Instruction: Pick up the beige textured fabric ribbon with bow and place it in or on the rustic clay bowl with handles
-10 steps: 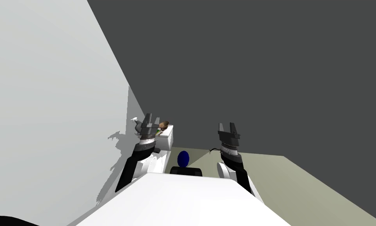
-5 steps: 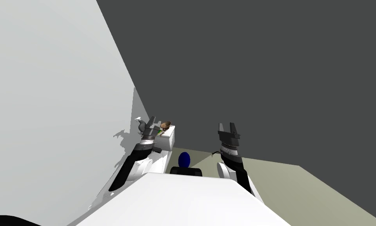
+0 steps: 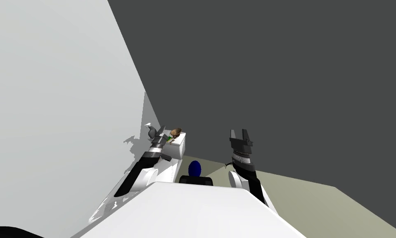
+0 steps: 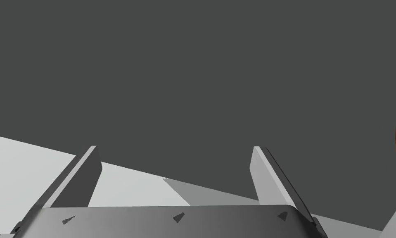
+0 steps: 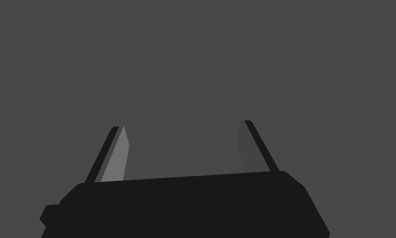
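Presently: left gripper (image 4: 174,147), fingers spread, I am holding just beside the brown bowl (image 3: 175,132) for reaching; right gripper (image 3: 239,131), likewise spread, is idling well apart from it.

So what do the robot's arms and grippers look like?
The left arm and right arm are white with black joints and banded grey wrists. The left gripper has two light grey blade fingers on a dark grey box marked with three triangles. The right gripper matches, its box black. A thin dark cable shows by the right wrist.
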Controlling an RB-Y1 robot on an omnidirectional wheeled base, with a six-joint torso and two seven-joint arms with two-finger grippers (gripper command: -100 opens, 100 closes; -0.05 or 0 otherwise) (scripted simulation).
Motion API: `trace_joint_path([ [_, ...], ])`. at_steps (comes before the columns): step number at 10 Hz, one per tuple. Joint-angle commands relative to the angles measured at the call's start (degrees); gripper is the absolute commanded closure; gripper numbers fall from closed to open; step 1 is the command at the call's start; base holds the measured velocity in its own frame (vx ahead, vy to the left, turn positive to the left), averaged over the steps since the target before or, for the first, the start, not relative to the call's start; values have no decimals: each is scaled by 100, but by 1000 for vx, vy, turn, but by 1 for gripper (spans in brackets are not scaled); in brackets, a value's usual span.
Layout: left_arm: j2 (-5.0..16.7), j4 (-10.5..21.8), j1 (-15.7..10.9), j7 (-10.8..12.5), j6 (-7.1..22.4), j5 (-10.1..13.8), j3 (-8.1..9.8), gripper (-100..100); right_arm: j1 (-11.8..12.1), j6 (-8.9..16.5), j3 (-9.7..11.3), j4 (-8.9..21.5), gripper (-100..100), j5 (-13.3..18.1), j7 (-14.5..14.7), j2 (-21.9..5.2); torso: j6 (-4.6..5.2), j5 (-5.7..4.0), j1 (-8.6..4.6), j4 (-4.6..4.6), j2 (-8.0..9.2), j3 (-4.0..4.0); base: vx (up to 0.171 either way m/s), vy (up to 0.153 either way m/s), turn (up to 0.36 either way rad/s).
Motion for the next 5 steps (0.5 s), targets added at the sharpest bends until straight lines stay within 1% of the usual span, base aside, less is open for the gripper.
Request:
trace_joint_path([
  [1,47,24,-2,64,191,44,46,-100,0,0,0,0,0,0,0,0,0,0,0,0,0,0,45,8,59],
  [2,121,101,30,184,398,129,119,-100,-1,0,0,0,0,0,0,0,3,0,0,0,1,0,53,2,105],
  [3,121,101,30,184,438,129,119,-100,0,0,0,0,0,0,0,0,0,0,-1,0,-1,0,50,1,69],
  [4,182,180,63,307,657,217,194,-100,-1,0,0,0,0,0,0,0,3,-1,-2,0,1,0,47,5,99],
  [5,182,180,63,307,693,217,194,-100,0,0,0,0,0,0,0,0,1,0,0,0,2,1,28,-5,66],
])
